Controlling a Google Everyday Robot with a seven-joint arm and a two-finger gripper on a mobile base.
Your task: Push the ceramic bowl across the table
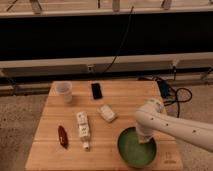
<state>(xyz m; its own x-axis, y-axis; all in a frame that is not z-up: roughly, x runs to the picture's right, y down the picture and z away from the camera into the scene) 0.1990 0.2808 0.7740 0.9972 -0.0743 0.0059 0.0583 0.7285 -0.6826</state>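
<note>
The green ceramic bowl (136, 148) sits on the wooden table (50, 112) near its front right corner. My white arm comes in from the right, and my gripper (145, 136) hangs down into the bowl at its upper right part, against the inner side. The arm's wrist covers the bowl's far right rim.
A translucent plastic cup (64, 91) stands at the back left. A black phone (96, 90) lies at the back centre. A small white packet (107, 113), a white bottle (83, 129) and a red item (63, 136) lie in the middle and left. Cables (172, 93) lie on the floor to the right.
</note>
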